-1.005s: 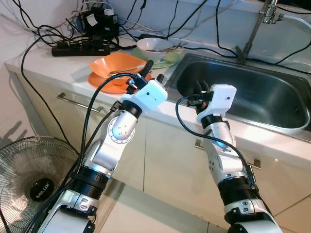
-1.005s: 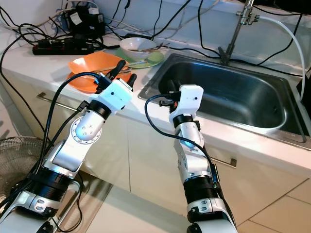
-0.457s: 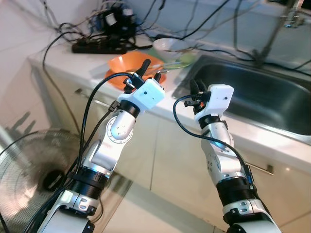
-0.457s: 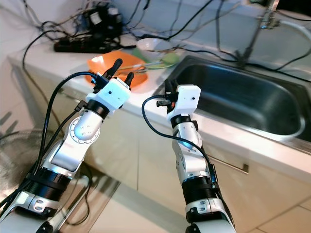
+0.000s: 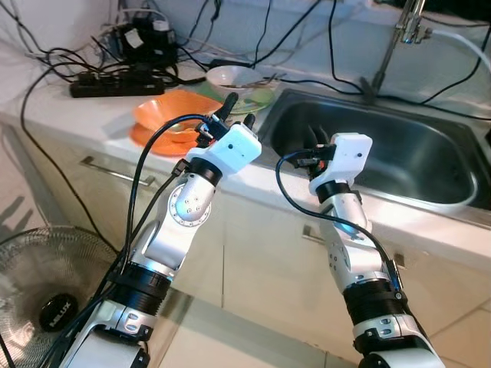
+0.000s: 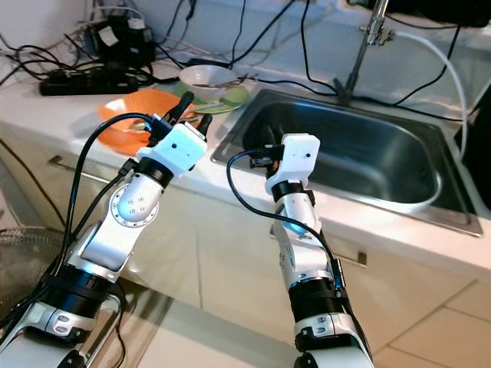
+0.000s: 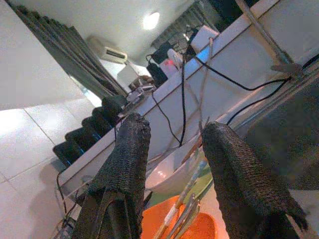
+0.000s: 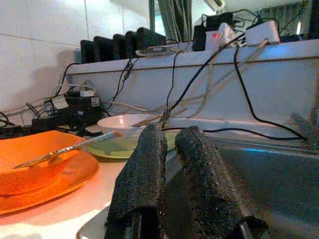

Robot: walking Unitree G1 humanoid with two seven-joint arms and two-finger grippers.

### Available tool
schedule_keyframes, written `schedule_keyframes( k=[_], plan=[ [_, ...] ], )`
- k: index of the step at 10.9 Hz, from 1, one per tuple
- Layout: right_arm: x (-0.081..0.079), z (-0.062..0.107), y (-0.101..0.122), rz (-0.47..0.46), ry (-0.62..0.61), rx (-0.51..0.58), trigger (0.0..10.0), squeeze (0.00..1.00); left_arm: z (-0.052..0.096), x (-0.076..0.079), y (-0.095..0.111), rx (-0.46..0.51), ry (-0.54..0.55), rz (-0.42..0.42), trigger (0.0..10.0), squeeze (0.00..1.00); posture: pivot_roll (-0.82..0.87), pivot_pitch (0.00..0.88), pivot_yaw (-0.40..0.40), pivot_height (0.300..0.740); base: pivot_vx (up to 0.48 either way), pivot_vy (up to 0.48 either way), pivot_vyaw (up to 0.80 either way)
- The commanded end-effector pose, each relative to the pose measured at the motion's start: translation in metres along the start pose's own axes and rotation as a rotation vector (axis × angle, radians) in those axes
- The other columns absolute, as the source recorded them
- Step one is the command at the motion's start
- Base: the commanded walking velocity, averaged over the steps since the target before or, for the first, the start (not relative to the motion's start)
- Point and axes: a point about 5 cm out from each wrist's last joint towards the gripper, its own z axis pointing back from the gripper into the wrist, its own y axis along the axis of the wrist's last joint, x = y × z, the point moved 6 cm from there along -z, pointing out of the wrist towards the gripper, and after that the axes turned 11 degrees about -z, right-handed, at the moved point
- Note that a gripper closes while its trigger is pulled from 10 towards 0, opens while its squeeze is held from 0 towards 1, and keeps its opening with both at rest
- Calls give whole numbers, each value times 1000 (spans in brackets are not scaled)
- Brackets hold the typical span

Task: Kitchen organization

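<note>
An orange bowl (image 5: 175,116) with utensils (image 8: 65,149) in it sits on an orange plate (image 5: 153,138) on the white counter. Behind it a white bowl (image 5: 234,77) rests on a green plate (image 5: 259,96) beside the steel sink (image 5: 399,157). My left gripper (image 5: 236,109) is raised in front of the counter edge, just right of the orange bowl, open with nothing between its fingers (image 7: 127,149). My right gripper (image 5: 316,138) is held up at the sink's near left corner, shut and empty, its fingers (image 8: 144,159) pressed together.
A black power strip (image 5: 115,88) and tangled cables lie at the back left of the counter. The faucet (image 5: 399,34) stands behind the sink, and a white hose (image 5: 460,195) curves into it. A floor fan (image 5: 46,299) stands at lower left, beside cabinet fronts with a handle (image 5: 115,170).
The whole picture swung and came back, so the camera moved. Both arms keep the same pose, and the dishes have not moved.
</note>
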Motion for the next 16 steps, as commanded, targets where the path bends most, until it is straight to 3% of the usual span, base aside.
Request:
schedule_keyframes(
  k=[1, 14, 16],
  plan=[
    [1, -2, 5, -10, 1, 15, 10000, 0, -2, -5, 3, 7, 18, -6, 10000, 0, 197, 6, -46, 740, 352, 0, 0],
    [0, -1, 4, -17, 3, 14, 10000, 0, -3, -9, 5, 17, 38, -10, 10000, 0, 197, 5, -45, 740, 406, 0, 0],
    [-1, -2, 3, -19, 3, 13, 10000, 0, -2, -9, 8, 32, 35, -9, 10000, 0, 197, 7, -44, 740, 0, 0, 0]
  ],
)
